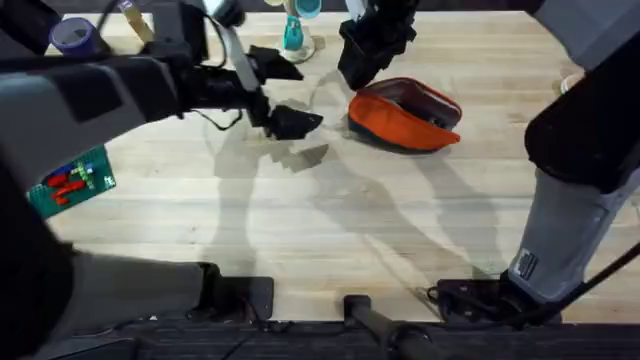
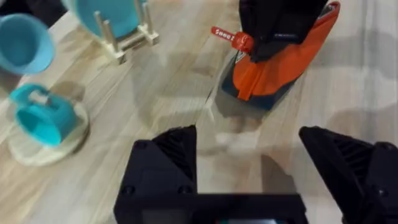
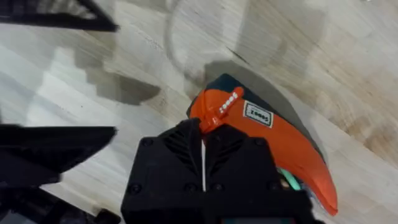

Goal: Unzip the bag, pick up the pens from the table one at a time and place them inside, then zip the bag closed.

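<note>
Orange fabric pencil pouch with a dark zipper edge and dark lining lies toward the far right of the light wooden plank counter, its mouth gaping open upward in the overhead view. In the right wrist view a sliver of light green shows inside the opening near the fingers, too small a part to identify with certainty. A white label sits on the pouch's orange side.

The right gripper is at the pouch's far-left end, its black fingers pressed together with only a thin seam between them, clamped on the orange-red pull tab with white lettering that sticks out from the zipper end. The left wrist view shows the same tab jutting from beneath that gripper.

The left gripper hangs above bare counter to the left of the pouch, well apart from it, with its black fingers spread wide and nothing between them.

A teal mug on a pale disc sits beyond, at the far edge.
</note>
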